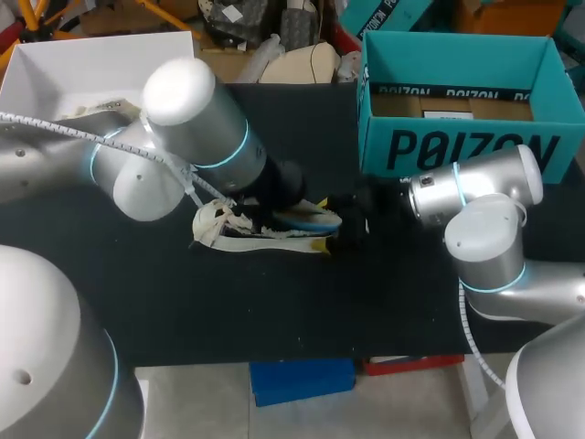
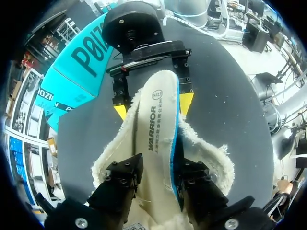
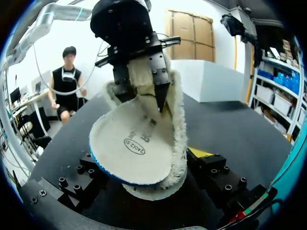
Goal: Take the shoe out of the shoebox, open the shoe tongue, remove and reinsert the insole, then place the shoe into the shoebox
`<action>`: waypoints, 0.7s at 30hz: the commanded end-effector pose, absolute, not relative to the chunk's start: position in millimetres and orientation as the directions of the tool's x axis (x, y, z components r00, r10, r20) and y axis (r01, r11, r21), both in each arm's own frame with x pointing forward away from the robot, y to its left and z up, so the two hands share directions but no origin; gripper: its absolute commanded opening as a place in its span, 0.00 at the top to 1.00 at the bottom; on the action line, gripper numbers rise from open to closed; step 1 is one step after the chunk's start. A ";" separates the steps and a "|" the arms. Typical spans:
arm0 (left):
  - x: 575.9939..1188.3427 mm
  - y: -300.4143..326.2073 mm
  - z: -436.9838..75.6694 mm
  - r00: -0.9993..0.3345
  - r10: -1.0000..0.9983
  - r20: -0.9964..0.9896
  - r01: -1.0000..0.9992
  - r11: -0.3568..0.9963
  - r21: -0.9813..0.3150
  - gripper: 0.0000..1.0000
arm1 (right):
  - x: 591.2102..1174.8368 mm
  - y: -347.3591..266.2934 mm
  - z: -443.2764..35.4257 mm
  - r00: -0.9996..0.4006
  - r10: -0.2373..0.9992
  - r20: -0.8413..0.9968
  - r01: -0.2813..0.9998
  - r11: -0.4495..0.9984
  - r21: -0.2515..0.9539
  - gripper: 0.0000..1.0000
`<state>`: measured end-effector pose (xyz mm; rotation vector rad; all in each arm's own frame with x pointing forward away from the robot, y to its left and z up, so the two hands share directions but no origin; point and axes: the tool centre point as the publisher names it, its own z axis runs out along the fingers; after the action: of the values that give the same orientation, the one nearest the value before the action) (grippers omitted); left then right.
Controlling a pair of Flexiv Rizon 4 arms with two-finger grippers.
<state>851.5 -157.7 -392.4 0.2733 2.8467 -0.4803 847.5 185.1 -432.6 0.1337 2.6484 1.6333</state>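
Left arm [image 1: 196, 128] hides most of shoe [image 1: 260, 240]; shoebox [image 1: 471, 146] beyond, contents unclear

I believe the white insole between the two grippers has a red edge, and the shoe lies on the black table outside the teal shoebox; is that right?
Not quite: the edge of the insole is blue, not red; the left wrist view shows it. Otherwise yes: it sits between the left gripper and right gripper, and the shoe lies on the table outside the shoebox.

Shoe [image 1: 265, 233] on the desk's [image 1: 274, 311] middle, insole [image 2: 156, 143] in it, left pincer [image 2: 156, 179] over it, right pincer [image 2: 153, 106] at its right end — shoebox [image 1: 466, 146] behind, rightward.
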 end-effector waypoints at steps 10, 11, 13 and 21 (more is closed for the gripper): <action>844.2 -176.1 -401.2 -0.923 0.170 -0.347 0.274 0.920 -0.279 0.57 | 847.0 184.7 -433.9 -0.996 0.088 0.023 0.060 0.447 0.892 1.00; 844.6 -177.7 -401.9 -0.920 0.167 -0.356 0.273 0.923 -0.272 0.57 | 847.0 184.7 -433.9 -0.996 0.088 0.023 0.060 0.447 0.892 1.00; 845.2 -180.8 -403.6 -0.915 0.175 -0.363 0.280 0.924 -0.261 0.57 | 847.0 184.7 -433.9 -0.996 0.088 0.023 0.060 0.447 0.892 1.00; 851.4 -188.1 -405.1 -0.910 0.149 -0.387 0.260 0.932 -0.253 0.56 | 847.0 184.7 -433.9 -0.996 0.088 0.023 0.060 0.447 0.892 1.00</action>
<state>851.3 -183.4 -401.2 0.3004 2.7257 -0.4301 847.4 185.1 -432.6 0.1334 2.6483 1.6331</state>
